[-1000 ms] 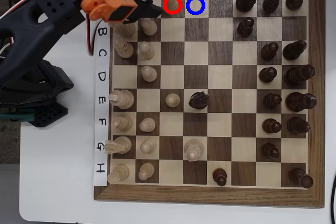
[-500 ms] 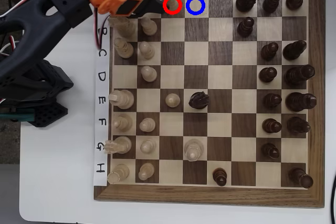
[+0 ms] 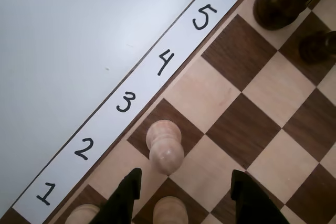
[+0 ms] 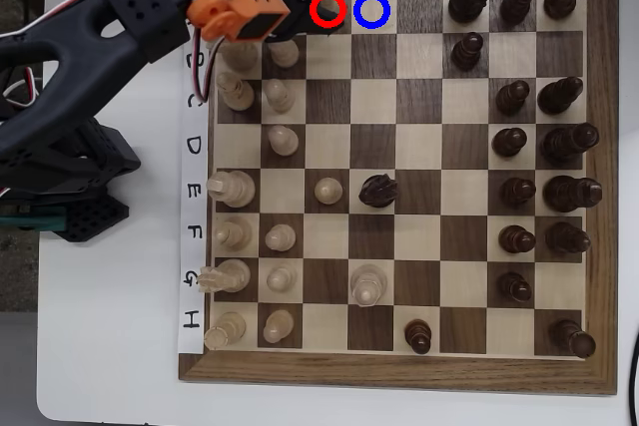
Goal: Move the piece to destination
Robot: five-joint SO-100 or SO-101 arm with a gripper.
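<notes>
Approach step, grasp not yet made. In the wrist view, left to right: paper number strip (image 3: 126, 103) along the board's edge, then the pale pawn (image 3: 166, 147) upright on the dark square by the "3", then the empty light square (image 3: 202, 92) by the "4", just right of the pawn and judged to be the destination. Below the pawn, gripper (image 3: 185, 190) part open, black fingertips (image 3: 128, 190) short of the pawn and touching nothing.

Next move, as judged: forward until the pawn's ball head sits between the fingers, close, lift clear, then one square over toward the "4"; another pale piece (image 3: 169, 211) in front of the pawn, nearer the gripper, leaves little room.

Overhead view, left to right: orange-and-black arm (image 4: 235, 2) over the board's upper left corner, hiding the pawn almost entirely under the red ring (image 4: 326, 9); blue ring (image 4: 371, 9) just right of it, marking the destination. Rings absent from the wrist view; finger gap unreadable from overhead.
</notes>
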